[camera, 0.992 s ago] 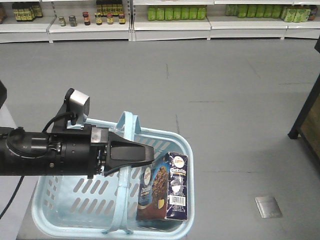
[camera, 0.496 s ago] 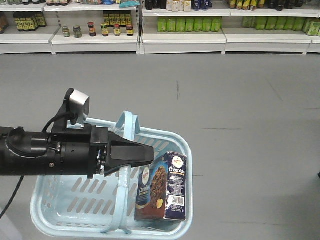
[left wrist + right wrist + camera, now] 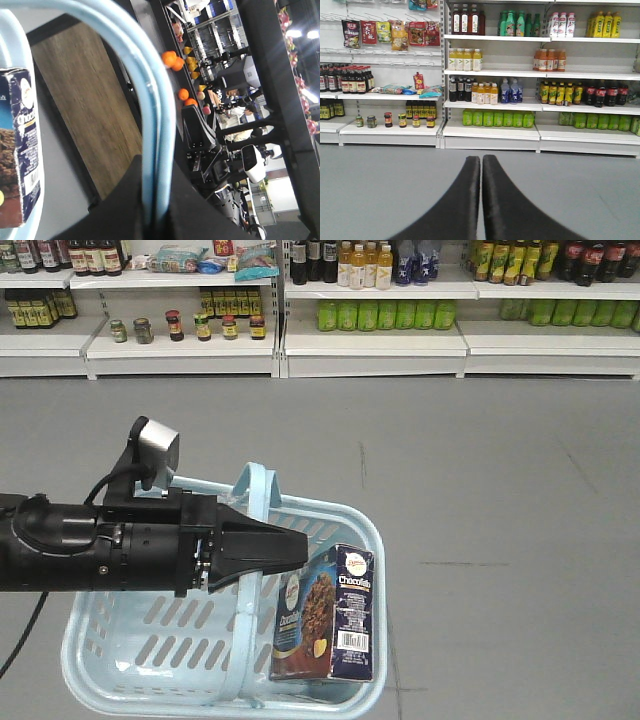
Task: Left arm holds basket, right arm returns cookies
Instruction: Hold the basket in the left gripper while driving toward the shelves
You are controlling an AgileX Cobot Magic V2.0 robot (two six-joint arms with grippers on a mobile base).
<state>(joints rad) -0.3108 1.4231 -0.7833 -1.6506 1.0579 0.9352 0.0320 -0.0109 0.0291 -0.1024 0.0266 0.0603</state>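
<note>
Left gripper [image 3: 300, 550] is seen clenched on the basket [image 3: 110, 625], with the arched handle [image 3: 255, 485] caught between its black jaws. In the left wrist view the pale blue handle [image 3: 145, 100] is pinched where it passes down into the gripper [image 3: 155, 220]. The left arm [image 3: 100, 558] is stretched level across the basket from its left side, and a small round grey camera [image 3: 156, 447] is carried on top of it. The box of cookies [image 3: 325, 615] is stood upright inside the basket, at the right end, and is leant against the right wall. Its dark front and barcode side are turned outward. The same box [image 3: 20, 150] is seen at the left edge of the left wrist view. The right gripper [image 3: 481, 159] is shown empty, its two fingers pressed almost together. It is pointed over grey floor [image 3: 380, 190] towards shelves [image 3: 490, 132] stocked with bottles [image 3: 497, 119]. Its place relative to the basket cannot be told.
</note>
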